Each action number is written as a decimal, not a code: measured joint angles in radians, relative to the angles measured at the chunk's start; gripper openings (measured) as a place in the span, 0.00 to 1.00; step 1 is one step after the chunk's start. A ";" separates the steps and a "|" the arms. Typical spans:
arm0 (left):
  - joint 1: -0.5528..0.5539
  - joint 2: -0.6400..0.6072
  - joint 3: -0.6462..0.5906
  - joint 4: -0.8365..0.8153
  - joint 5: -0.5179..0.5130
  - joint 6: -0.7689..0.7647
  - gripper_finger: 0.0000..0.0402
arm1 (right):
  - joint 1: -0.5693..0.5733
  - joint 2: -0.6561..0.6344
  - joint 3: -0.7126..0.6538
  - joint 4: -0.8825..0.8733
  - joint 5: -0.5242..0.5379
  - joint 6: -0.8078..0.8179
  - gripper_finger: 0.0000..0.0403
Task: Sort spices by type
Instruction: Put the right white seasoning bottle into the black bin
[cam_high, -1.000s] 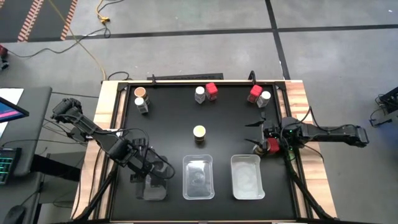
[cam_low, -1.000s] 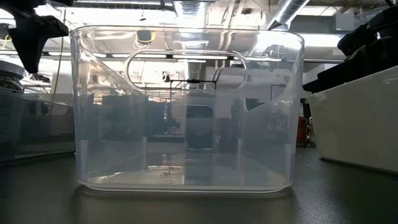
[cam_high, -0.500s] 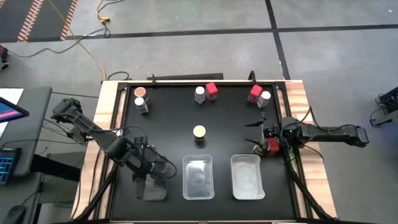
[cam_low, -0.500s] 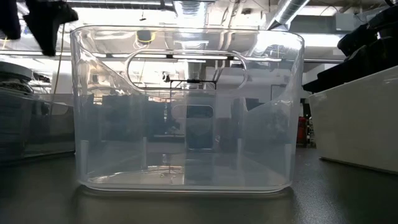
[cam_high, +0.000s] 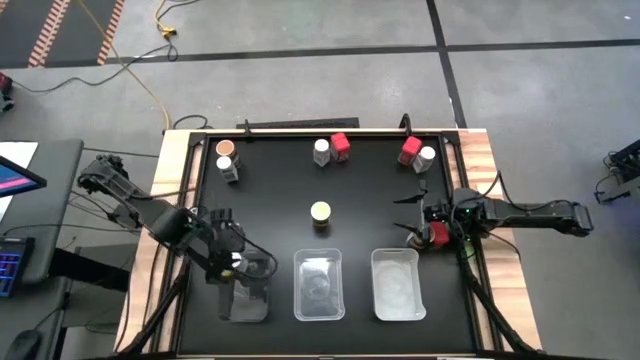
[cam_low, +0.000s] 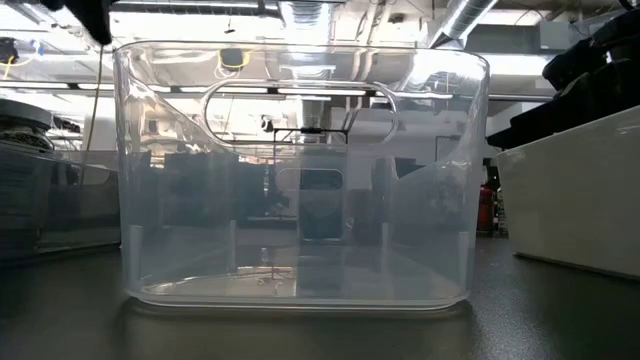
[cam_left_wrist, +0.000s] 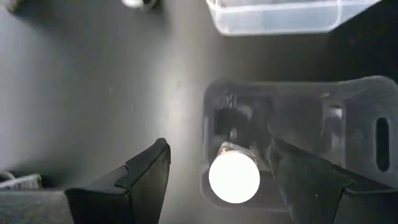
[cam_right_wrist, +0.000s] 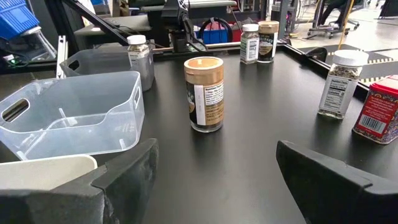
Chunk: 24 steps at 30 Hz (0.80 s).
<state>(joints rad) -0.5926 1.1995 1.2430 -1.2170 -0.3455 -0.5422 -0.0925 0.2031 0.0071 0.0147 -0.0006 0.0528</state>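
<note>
Several spice jars stand upright on the black table. At the far edge are a tan-lidded jar (cam_high: 225, 147) and a white-capped one (cam_high: 229, 168), a white-capped (cam_high: 321, 150) and a red-capped one (cam_high: 341, 146), and another red (cam_high: 410, 150) and white pair (cam_high: 427, 157). A cream-lidded jar (cam_high: 320, 212) stands mid-table. One white-capped jar (cam_left_wrist: 234, 177) stands inside the left clear tray (cam_high: 243, 300). My left gripper (cam_high: 243, 268) hovers open above that tray, its fingers either side of the jar's cap and well clear of it. My right gripper (cam_high: 408, 214) waits open at the table's right side.
The middle clear tray (cam_high: 319, 285) and the right tray (cam_high: 395, 284) stand near the front edge; the middle tray (cam_low: 300, 170) fills the low view. A small red thing (cam_high: 437, 234) sits beside my right wrist. Bare tabletop lies between the trays and the far jars.
My left gripper has risen above the left tray and drawn slightly toward the table's far edge, tipping a little. In the low view it has climbed almost out of the top. The gap between its fingers looks unchanged. The white-capped jar stays in the tray.
</note>
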 joint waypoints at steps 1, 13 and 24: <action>0.000 -0.023 0.000 0.001 -0.016 0.003 0.65 | 0.000 0.000 0.000 0.000 0.000 0.000 0.90; 0.000 -0.211 0.000 0.002 -0.311 -0.064 0.65 | 0.000 0.000 0.000 0.000 0.000 0.000 0.90; 0.014 -0.210 -0.035 0.025 -0.453 -0.115 0.65 | 0.000 0.000 0.000 0.000 0.000 0.000 0.90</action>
<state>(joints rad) -0.5787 0.9894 1.2078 -1.1919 -0.7983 -0.6573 -0.0923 0.2029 0.0071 0.0147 -0.0006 0.0528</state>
